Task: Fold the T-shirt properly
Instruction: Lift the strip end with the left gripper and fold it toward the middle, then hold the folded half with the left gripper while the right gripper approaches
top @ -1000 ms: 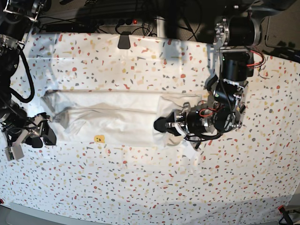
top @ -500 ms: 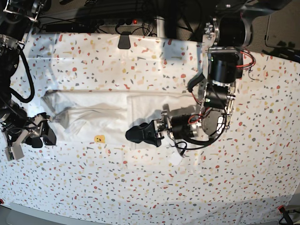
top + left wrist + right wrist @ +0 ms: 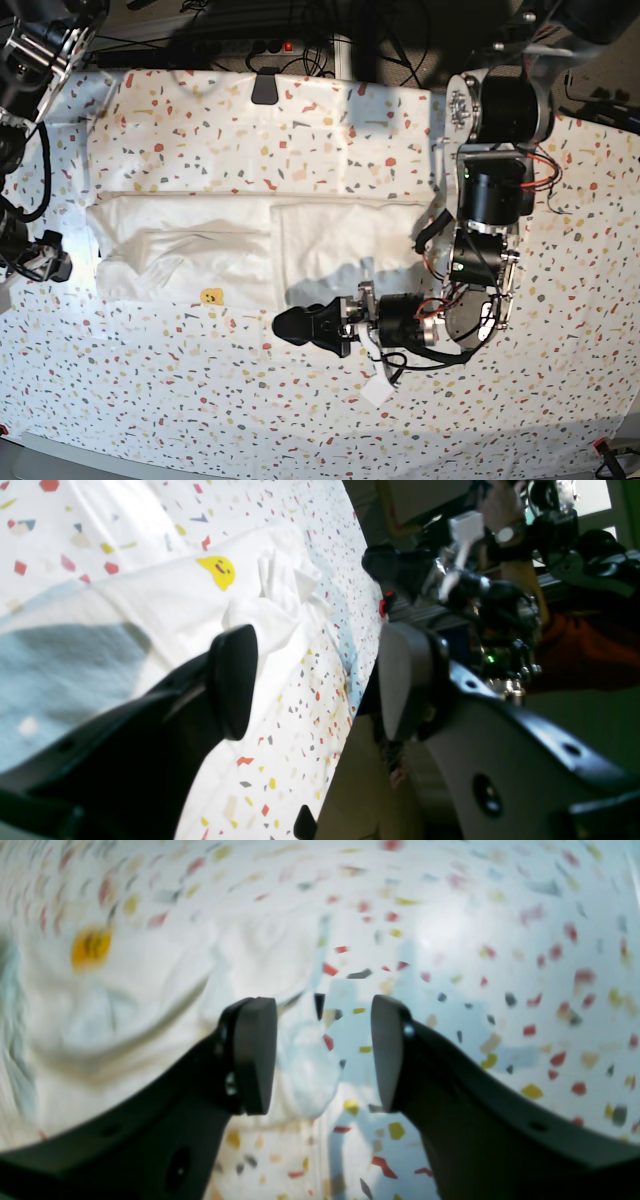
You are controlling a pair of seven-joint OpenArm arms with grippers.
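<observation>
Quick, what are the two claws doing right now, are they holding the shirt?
Left gripper: open, holding nothing, above the T-shirt's near edge.
Right gripper: open, holding nothing, at the T-shirt's end.

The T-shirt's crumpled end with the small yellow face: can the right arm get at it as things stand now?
Probably yes. The right claw is open and empty, hovering over the table cover just beside that end of the T-shirt. Nothing lies between them, and the left claw is farther along.
</observation>
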